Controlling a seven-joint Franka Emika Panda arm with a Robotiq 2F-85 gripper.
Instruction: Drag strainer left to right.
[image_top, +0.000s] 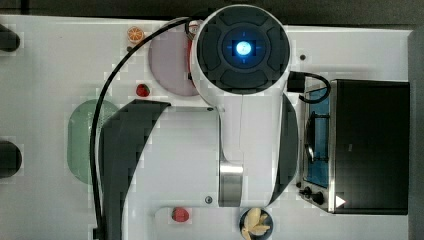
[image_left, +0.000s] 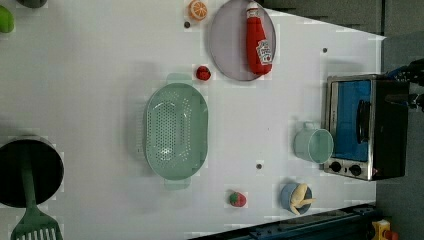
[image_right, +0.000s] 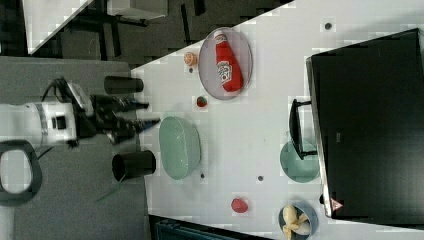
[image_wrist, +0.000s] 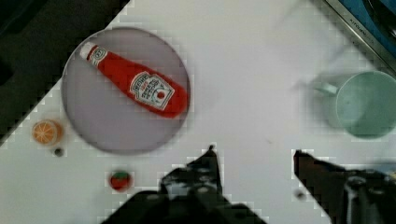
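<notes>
the top view looks straight down over the arm (image_top: 240, 100) onto the tabletop (image_top: 50, 65). the left view and right view look down from farther off, sharing the strainer (image_left: 176, 131), plate (image_left: 227, 45) and oven (image_left: 362, 127). the wrist view sits close above the plate.

The arm (image_right: 35, 125) is reaching down in the right view, its hand (image_right: 145, 113) hanging high above the table. In the wrist view, the 2 fingers (image_wrist: 201, 177) are standing apart, gripping nothing.
</notes>
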